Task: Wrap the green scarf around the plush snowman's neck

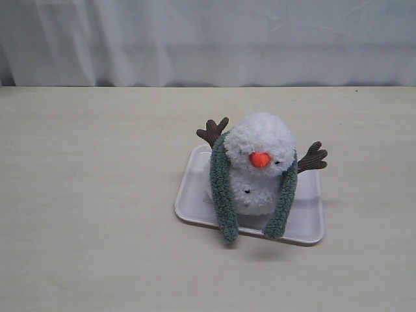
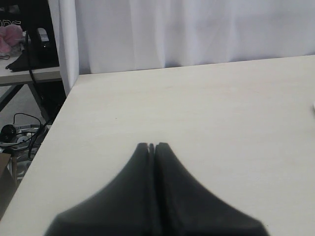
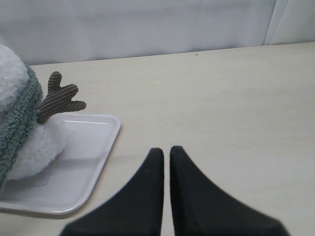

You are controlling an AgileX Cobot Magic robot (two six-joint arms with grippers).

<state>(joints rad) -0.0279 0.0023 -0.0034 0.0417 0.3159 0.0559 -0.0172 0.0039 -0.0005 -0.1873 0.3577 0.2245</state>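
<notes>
The plush snowman (image 1: 259,170) sits upright on a white tray (image 1: 305,227), orange nose toward the camera and brown twig arms out to both sides. The green scarf (image 1: 222,188) is draped behind its neck, and both ends hang down its front past the tray's near edge. In the right wrist view the snowman (image 3: 19,123) and the scarf (image 3: 19,118) show at the edge, on the tray (image 3: 83,162). My right gripper (image 3: 166,149) is shut with nothing in it, off the tray over bare table. My left gripper (image 2: 152,144) is shut and empty, over bare table. Neither gripper appears in the exterior view.
A white curtain (image 1: 208,39) hangs behind the pale wooden table (image 1: 91,195). In the left wrist view the table's edge (image 2: 49,142) drops off to cables and another table with a pink plush (image 2: 11,38).
</notes>
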